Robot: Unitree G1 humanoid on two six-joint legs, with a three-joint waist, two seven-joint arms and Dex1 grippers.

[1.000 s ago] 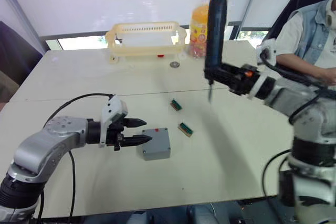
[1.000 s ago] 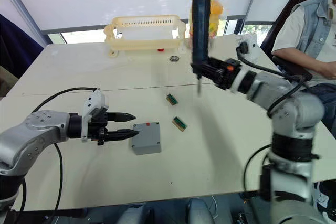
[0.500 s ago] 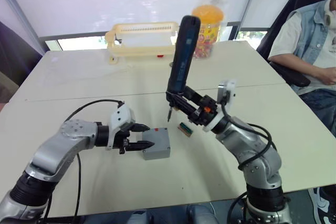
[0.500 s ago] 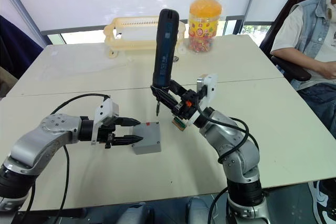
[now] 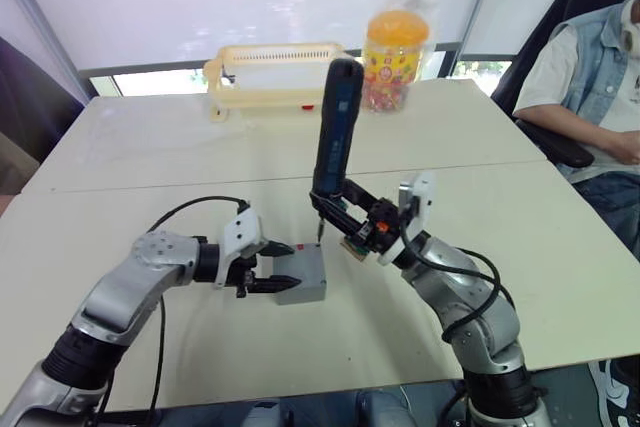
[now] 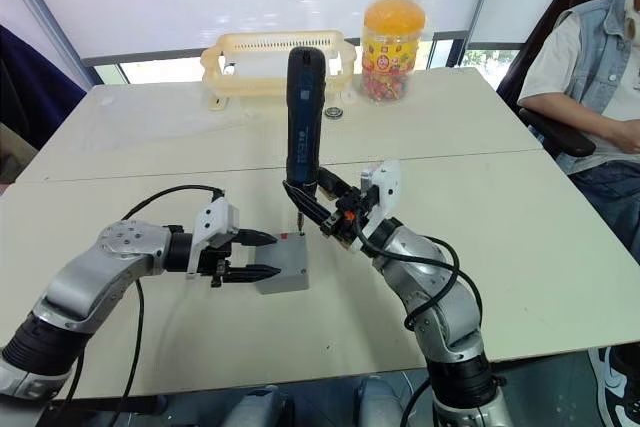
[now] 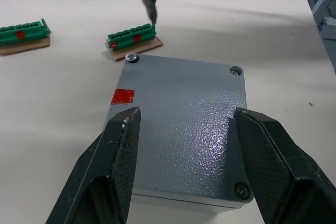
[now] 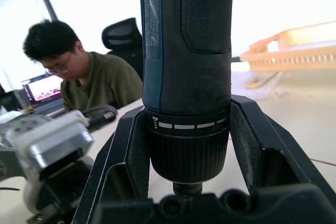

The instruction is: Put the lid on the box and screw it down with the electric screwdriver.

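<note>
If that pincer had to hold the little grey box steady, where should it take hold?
Across the two opposite side walls of the small grey square plastic box, coming in level from the robot's left. The walls are flat and parallel, and this leaves the lidded top's corner screw holes free. The left pincer is already over it, part open.

We see a speckled grey lid (image 7: 181,135) with a small red patch near one edge, sitting on a grey box (image 5: 303,292). The screwdriver (image 6: 304,117) is black, going dark blue in the right wrist view, with short white dashes around its collar. The table (image 5: 130,167) is pale cream. Two little blocks (image 7: 132,36) are bright green with red spots on brown card. At the top centre a basket (image 6: 275,52) is pale yellow, and the jar (image 6: 390,37) beside it is orange with multicoloured contents. The person at the right edge wears a denim blue vest (image 5: 600,47).
</note>
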